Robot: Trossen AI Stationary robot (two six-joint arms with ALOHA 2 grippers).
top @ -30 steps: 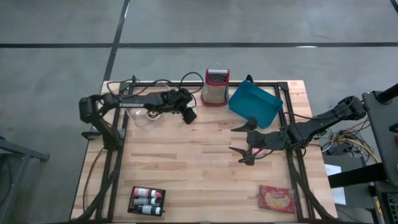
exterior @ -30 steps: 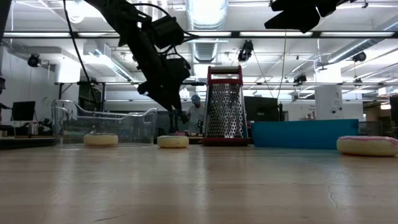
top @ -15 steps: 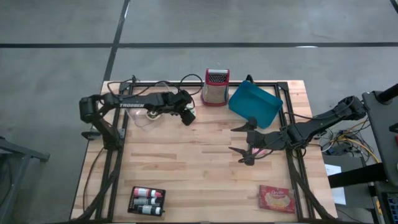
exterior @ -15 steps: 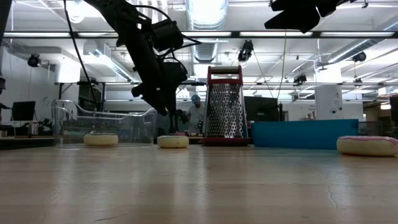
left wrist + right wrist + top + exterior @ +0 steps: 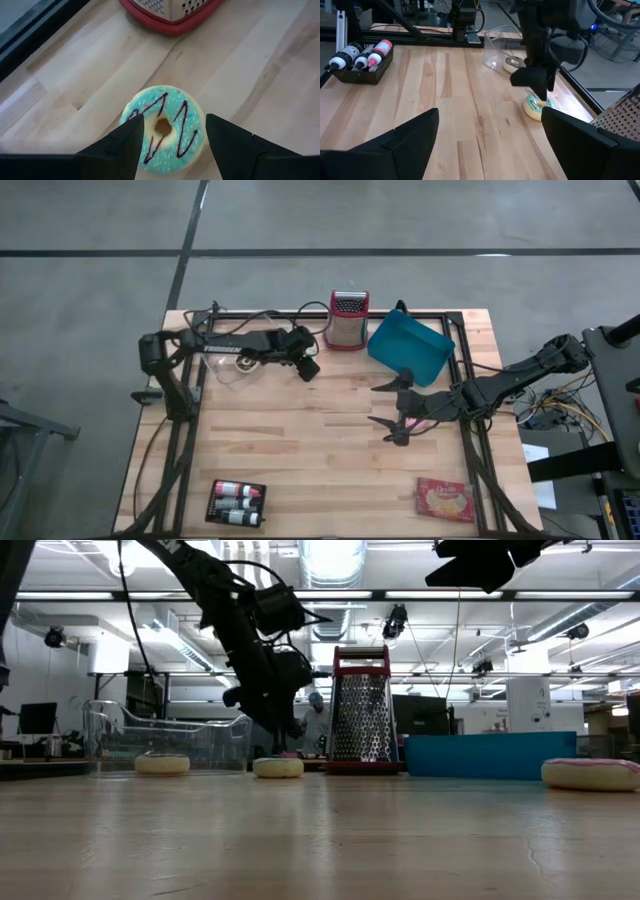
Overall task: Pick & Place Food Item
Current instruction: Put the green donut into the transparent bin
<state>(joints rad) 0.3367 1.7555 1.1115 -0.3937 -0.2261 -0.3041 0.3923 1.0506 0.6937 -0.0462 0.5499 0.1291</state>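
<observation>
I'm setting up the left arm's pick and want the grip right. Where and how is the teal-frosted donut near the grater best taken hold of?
Across its outer rim, coming straight down from above. The teal-frosted donut lies flat on the table, frosting up, so only its rounded sides offer opposing faces. The left gripper already hangs over it with one finger on either side. Squeezing low on the sides should spare the frosting.

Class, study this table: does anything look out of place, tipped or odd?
Yes. The blue bin sits skewed, resting on the black frame rail at the table's far right. The grater stands upright; the donuts look intact.
</observation>
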